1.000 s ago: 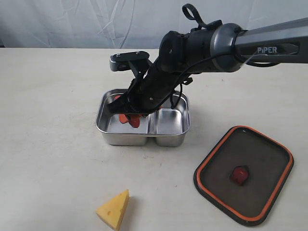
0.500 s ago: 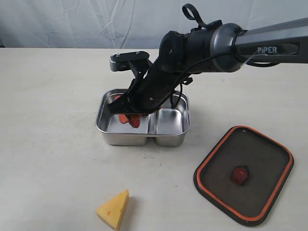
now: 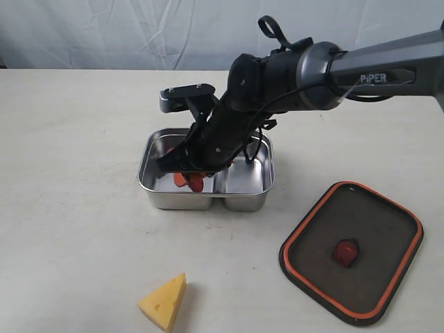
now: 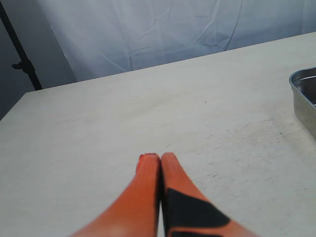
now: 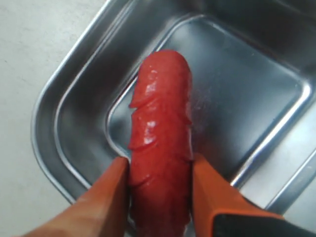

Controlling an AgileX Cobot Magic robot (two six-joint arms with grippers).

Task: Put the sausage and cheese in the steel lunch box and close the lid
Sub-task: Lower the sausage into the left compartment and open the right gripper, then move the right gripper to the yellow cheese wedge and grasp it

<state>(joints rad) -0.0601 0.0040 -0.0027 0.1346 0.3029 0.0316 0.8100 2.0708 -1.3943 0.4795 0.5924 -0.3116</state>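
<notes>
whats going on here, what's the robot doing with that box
The right gripper is holding the sausage between its fingers, down in the larger compartment of the steel lunch box; it has not let go yet. The cheese lies on the table in front of the box, and the lid lies flat off to the side. The left gripper is shut, empty and away from the box.

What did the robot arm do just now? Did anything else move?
The right pincer, still gripping the sausage, dipped slightly lower into the steel lunch box's bigger compartment. Nothing was let go. The box, cheese and lid stayed put.
</notes>
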